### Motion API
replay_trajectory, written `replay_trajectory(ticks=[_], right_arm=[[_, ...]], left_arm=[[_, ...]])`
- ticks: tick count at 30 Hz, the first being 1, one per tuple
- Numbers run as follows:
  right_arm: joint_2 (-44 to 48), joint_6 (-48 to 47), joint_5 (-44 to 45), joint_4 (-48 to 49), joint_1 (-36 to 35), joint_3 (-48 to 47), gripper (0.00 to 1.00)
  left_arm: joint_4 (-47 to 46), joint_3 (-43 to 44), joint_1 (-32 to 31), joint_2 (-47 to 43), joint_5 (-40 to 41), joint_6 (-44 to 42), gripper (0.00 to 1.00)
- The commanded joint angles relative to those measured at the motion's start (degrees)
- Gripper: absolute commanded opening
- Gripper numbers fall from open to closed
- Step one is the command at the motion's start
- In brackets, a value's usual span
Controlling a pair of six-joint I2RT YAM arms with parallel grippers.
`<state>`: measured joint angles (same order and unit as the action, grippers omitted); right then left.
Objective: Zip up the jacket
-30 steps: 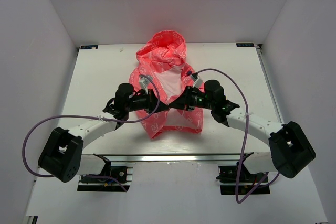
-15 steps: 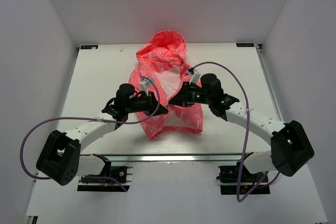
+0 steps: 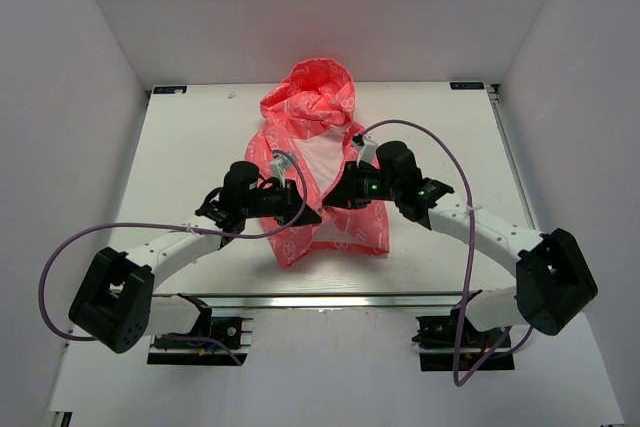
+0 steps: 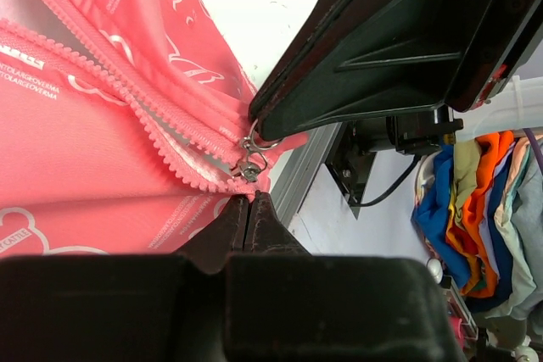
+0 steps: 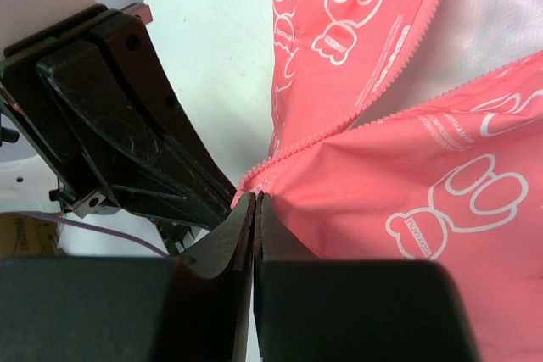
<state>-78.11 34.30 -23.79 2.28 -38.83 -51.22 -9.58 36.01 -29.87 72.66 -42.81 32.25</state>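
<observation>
Left gripper [image 4: 249,206] and right gripper [image 5: 255,201], both pressed together, meet the zipper slider [image 4: 249,165] at the near hem of the jacket [image 3: 345,232], its track running far.

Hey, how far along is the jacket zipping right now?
Done: slider is seated at the jacket hem. In hand: left gripper pinches the hem, right gripper seems to pinch the pull. Left: nearly the whole zip; the front gapes above, white lining showing.
</observation>
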Motion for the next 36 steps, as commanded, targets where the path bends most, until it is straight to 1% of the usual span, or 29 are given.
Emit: replay_trajectory(ticks=[1,2,4,6,7,8,9,11,13,14,15,16,17,18,19,20,21,22,24,26,27,29,30,31,32,33,34,35,36], right_arm=[[0.24,-0.03,6.97,5.88,-0.19,-1.60,0.00],[0.15,-0.03,8.48,8.67,-0.19,-1.86,0.00],[-0.90,-2.30,12.17,10.45,-0.28,-4.04,0.00],[-3.36,-10.27,14.81,9.85,-0.63,-7.12,0.00],[-4.50,-15.01,16.48,9.41,-0.81,-10.36,0.00],[-5.64,-18.54,18.24,7.23,-1.07,-12.13,0.00],[-7.66,-27.45,17.91,5.03,-1.07,-13.19,0.00],[-8.29,-33.58,15.10,2.73,-1.25,-14.52,0.00],[-8.38,-41.82,9.05,-1.83,-1.25,-15.48,0.00],[-8.73,-43.95,5.55,-5.59,-1.25,-18.79,0.00],[-10.30,-46.67,2.99,-16.67,-1.42,-21.44,0.00],[-10.40,-47.22,-0.43,-19.22,-1.43,-22.59,0.00],[-9.97,-46.88,-2.21,-20.90,-1.43,-21.48,0.00],[-7.79,-45.39,-3.36,-20.74,-1.51,-19.55,0.00],[-6.37,-42.68,-5.72,-17.78,-1.51,-17.09,0.00],[-6.36,-41.09,-6.09,-17.41,-1.51,-17.07,0.00],[-4.01,-38.72,-5.66,-17.40,-1.51,-13.94,0.00],[-3.55,-37.13,-6.61,-17.75,-1.51,-13.38,0.00],[-2.93,-35.28,-9.42,-18.45,-1.60,-11.89,0.00],[-2.49,-35.44,-13.81,-18.20,-1.60,-10.14,0.01],[-2.40,-35.53,-15.91,-18.37,-1.60,-8.65,0.25],[-1.79,-36.84,-18.91,-20.11,-1.77,-8.28,0.29],[-1.44,-36.77,-20.75,-20.21,-1.95,-7.58,0.34],[-0.91,-36.77,-21.38,-19.95,-2.39,-6.97,0.35],[0.14,-36.07,-21.91,-17.95,-3.09,-6.09,0.39],[0.49,-34.76,-23.83,-17.06,-3.27,-5.21,0.47],[0.76,-32.74,-23.93,-16.35,-3.44,-4.07,0.51],[1.20,-31.07,-23.67,-15.48,-3.53,-3.54,0.63],[1.55,-28.62,-23.15,-13.90,-3.53,-3.01,0.86]], left_arm=[[2.37,-0.59,-0.54,-1.47,-3.51,-0.17,0.00],[3.51,-0.68,-0.54,-1.56,-3.51,-0.26,0.00],[6.32,-1.64,-0.54,-2.26,-5.08,-0.43,0.00],[9.23,-2.43,-0.54,-3.14,-5.79,-0.52,0.00],[10.10,-3.31,-0.54,-3.58,-6.49,-0.52,0.00],[13.24,-3.49,-0.54,-4.63,-6.24,-0.52,0.00],[14.32,-3.58,-0.54,-5.25,-6.06,-0.70,0.00],[16.26,-3.49,-0.54,-6.30,-5.19,-1.22,0.00],[18.72,-3.23,-0.54,-6.57,-4.57,-1.75,0.00],[19.51,-2.88,-0.54,-6.48,-3.52,-2.01,0.00],[19.78,-2.53,-0.54,-6.22,-2.99,-2.19,0.00],[20.04,-2.17,-0.54,-5.96,-2.81,-2.45,0.00],[19.61,-1.65,-0.54,-5.69,-2.11,-2.37,0.00],[19.08,-1.56,-0.54,-5.17,-2.02,-2.28,0.00],[18.55,-1.56,-0.54,-4.82,-1.93,-2.19,0.00],[18.55,-1.30,-0.54,-4.46,-1.23,-2.28,0.00],[18.64,-1.12,-0.54,-3.76,-0.97,-2.71,0.00],[18.99,-0.94,-0.54,-3.41,-0.70,-3.15,0.00],[18.99,-0.77,-0.54,-2.88,-0.79,-3.68,0.00],[18.38,-0.94,-0.54,-2.88,-0.53,-3.60,0.00],[18.20,-1.03,-0.54,-3.14,-0.35,-3.42,0.00],[17.50,-0.94,-0.54,-3.49,0.00,-3.07,0.00],[17.06,-0.85,-0.54,-3.84,0.09,-2.90,0.00],[16.45,-0.94,-0.54,-4.37,0.18,-2.02,0.00],[15.05,-1.03,-0.54,-4.55,0.18,-1.67,0.00],[14.34,-1.20,-0.54,-4.81,0.27,-1.32,0.00],[12.59,-1.29,-0.54,-5.16,0.01,-0.53,0.00],[11.88,-1.21,-0.54,-5.34,0.09,-0.09,0.00],[11.09,-1.03,-0.54,-5.34,0.35,0.27,0.00]])
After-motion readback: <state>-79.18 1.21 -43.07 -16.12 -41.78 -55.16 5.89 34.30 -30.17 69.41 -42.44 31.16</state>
